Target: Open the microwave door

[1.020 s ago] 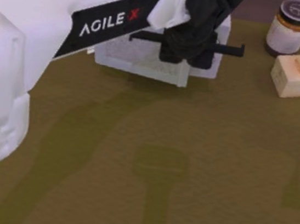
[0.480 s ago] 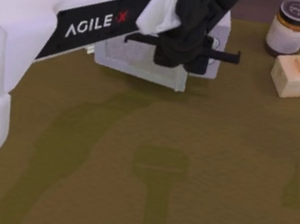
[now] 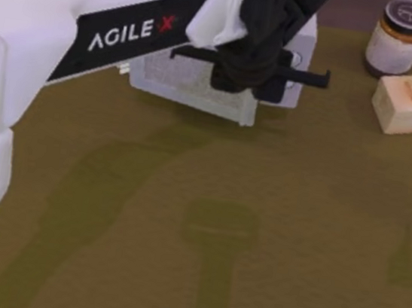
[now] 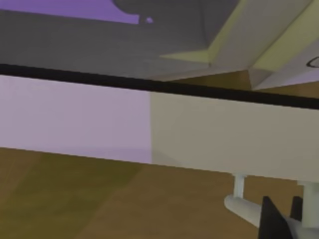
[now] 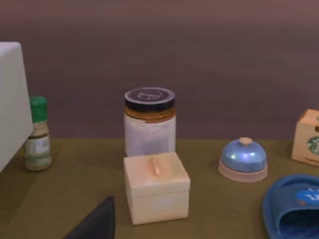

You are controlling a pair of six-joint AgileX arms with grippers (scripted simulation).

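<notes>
The microwave (image 3: 223,80) sits at the table's far edge. Its door (image 3: 196,84) looks barely ajar; the left gripper (image 4: 279,219) is at the handle (image 4: 249,209), grip unclear. Most swing remains.

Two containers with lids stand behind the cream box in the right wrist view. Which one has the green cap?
The small spice bottle, standing beside the white microwave. The wider jar directly behind the cream box has a dark lid instead.
</notes>
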